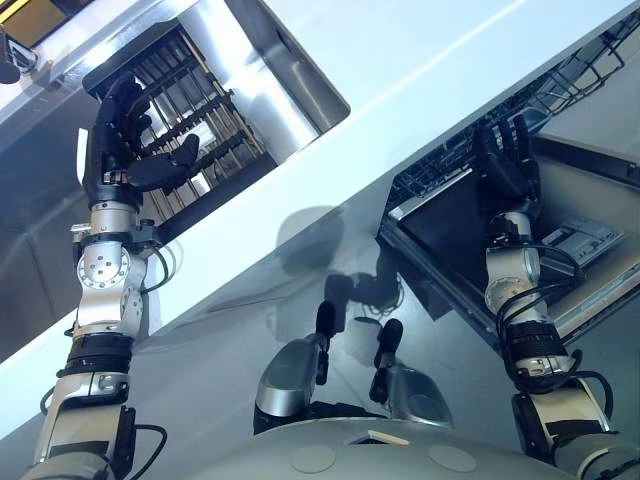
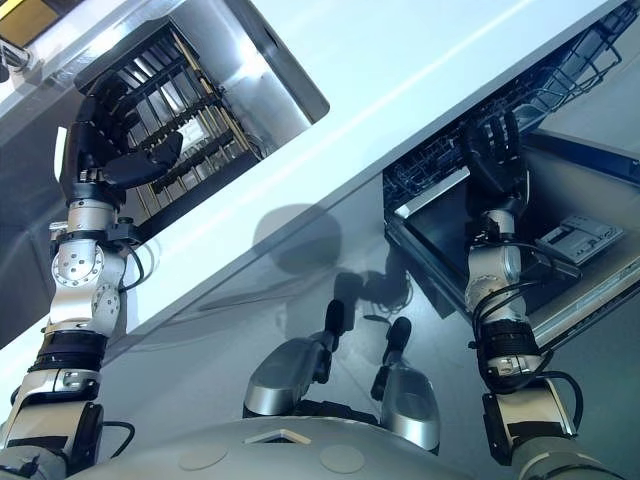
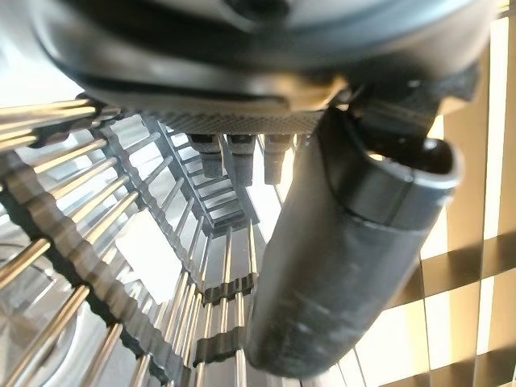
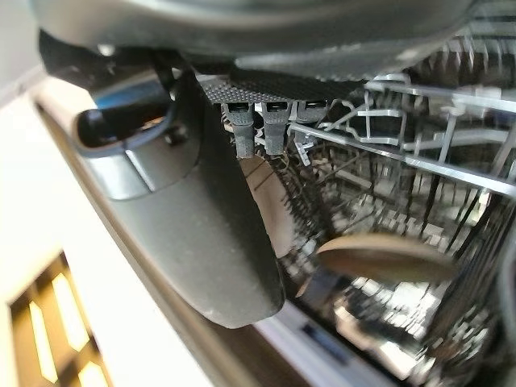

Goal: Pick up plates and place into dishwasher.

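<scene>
My left hand (image 1: pixel 125 140) hovers open over the metal dish rack (image 1: pixel 200 130) in the sink, thumb (image 3: pixel 347 266) stretched out and nothing in it. The rack's bare tines (image 3: pixel 81 266) show past its fingers. My right hand (image 1: pixel 505 160) is held open over the pulled-out dishwasher rack (image 1: pixel 560 80), fingers straight and also holding nothing. In the right wrist view a brownish plate (image 4: pixel 379 254) stands on edge in the dishwasher rack, with a second plate (image 4: pixel 270 205) just beyond the thumb (image 4: pixel 193 218).
A white counter (image 1: pixel 400 80) runs between the sink and the dishwasher. The open dishwasher door (image 1: pixel 585 240) with its detergent compartment lies under my right forearm. The steel sink wall (image 1: pixel 290 70) borders the dish rack.
</scene>
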`<state>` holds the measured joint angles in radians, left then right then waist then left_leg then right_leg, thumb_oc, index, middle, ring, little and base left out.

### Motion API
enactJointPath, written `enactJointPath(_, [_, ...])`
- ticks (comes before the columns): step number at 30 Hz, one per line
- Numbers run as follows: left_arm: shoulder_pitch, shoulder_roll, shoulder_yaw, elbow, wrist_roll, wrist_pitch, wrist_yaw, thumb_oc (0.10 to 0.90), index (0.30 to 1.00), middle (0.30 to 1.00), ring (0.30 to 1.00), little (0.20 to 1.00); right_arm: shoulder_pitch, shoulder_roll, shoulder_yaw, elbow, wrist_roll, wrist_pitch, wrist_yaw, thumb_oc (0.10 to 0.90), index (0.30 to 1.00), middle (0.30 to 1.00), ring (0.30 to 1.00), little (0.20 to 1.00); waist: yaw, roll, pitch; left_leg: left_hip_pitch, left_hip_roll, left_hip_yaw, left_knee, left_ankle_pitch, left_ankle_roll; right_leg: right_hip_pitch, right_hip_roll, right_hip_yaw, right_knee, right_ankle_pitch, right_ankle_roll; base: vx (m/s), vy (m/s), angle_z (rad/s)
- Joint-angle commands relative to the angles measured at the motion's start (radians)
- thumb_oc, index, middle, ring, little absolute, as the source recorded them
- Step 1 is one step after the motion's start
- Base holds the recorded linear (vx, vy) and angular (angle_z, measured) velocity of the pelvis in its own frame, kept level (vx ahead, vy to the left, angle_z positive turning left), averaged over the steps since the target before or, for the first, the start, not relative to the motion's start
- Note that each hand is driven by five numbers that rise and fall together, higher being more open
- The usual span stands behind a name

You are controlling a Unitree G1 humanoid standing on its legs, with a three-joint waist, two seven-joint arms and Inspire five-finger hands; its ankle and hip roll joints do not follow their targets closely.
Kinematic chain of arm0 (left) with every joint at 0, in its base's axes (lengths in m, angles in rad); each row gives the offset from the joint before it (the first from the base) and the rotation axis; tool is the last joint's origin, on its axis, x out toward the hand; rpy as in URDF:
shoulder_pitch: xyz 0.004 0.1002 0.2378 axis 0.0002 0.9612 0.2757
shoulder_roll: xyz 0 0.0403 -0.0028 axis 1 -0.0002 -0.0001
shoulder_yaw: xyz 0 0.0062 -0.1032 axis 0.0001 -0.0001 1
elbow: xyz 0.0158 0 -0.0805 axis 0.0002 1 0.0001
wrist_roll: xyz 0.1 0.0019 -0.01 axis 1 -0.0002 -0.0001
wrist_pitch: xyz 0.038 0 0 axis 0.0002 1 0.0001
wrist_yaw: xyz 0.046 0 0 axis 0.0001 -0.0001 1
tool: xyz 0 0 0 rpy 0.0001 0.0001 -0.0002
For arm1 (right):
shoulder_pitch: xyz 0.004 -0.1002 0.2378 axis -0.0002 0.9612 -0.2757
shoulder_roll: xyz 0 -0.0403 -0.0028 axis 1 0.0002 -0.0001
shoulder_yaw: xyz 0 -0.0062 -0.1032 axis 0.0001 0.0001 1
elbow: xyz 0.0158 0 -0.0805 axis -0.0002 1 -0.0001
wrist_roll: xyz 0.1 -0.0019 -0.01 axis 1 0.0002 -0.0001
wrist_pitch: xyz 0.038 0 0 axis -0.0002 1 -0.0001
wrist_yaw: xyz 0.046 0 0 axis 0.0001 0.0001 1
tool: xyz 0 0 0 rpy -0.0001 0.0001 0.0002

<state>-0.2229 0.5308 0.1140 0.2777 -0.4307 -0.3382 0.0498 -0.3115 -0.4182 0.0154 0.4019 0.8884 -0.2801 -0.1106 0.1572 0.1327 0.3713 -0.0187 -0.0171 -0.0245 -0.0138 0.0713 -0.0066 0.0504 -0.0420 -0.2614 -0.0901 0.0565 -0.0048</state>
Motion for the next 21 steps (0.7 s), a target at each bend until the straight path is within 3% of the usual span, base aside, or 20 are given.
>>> enactJointPath(1, [0.098, 0.004, -0.054, -0.016, 0.035, -0.072, 0.018, 0.800, 0.900, 0.900, 0.900, 0.900, -0.280, 0.121, 0.129, -0.373, -0.474, -0.159, 0.028, 0.800, 0.900, 0.900, 0.900, 0.900, 0.028, -0.092, -0.115, -0.024, -0.088, 0.023, 0.120, -0.178, 0.085, -0.115, -0.074, 0.011, 0.223, -0.119, 0.086, -0.02, -0.015, 0.08])
enactJointPath(4, [0.137, -0.027, -0.038, -0.031, 0.057, -0.084, 0.037, 0.800, 0.900, 0.900, 0.900, 0.900, -0.187, 0.034, 0.037, -0.330, -0.763, -0.168, -0.179, 0.800, 0.900, 0.900, 0.900, 0.900, -0.005, -0.089, -0.131, 0.006, -0.081, 0.044, 0.096, -0.182, 0.083, -0.105, -0.066, 0.024, 0.210, -0.119, 0.090, -0.02, -0.009, 0.08])
enactJointPath(7, [0.172, -0.053, -0.004, -0.057, 0.065, -0.073, 0.042, 0.800, 0.900, 0.900, 0.900, 0.900, -0.063, -0.044, -0.067, -0.322, -0.902, -0.140, -0.279, 0.800, 0.900, 0.900, 0.900, 0.900, -0.038, -0.091, -0.156, 0.033, -0.073, 0.057, 0.073, -0.184, 0.081, -0.088, -0.052, 0.047, 0.191, -0.121, 0.093, -0.02, -0.047, -0.02])
enactJointPath(13, [0.162, -0.077, 0.021, -0.031, 0.083, -0.064, 0.038, 0.800, 0.900, 0.900, 0.900, 0.900, 0.102, -0.109, -0.187, -0.314, -0.811, -0.126, -0.213, 0.800, 0.900, 0.900, 0.900, 0.900, -0.107, -0.100, -0.189, 0.076, -0.065, 0.045, 0.035, -0.180, 0.073, -0.051, -0.011, 0.117, 0.169, -0.139, 0.084, 0.00, -0.056, -0.03])
enactJointPath(21, [0.162, -0.076, 0.035, -0.017, 0.079, -0.064, 0.036, 0.800, 0.900, 0.900, 0.900, 0.900, 0.163, -0.134, -0.235, -0.285, -0.779, -0.128, -0.165, 0.800, 0.900, 0.900, 0.900, 0.900, -0.131, -0.110, -0.206, 0.098, -0.058, 0.061, 0.021, -0.180, 0.060, -0.027, -0.002, 0.122, 0.129, -0.129, 0.088, -0.01, -0.025, -0.01])
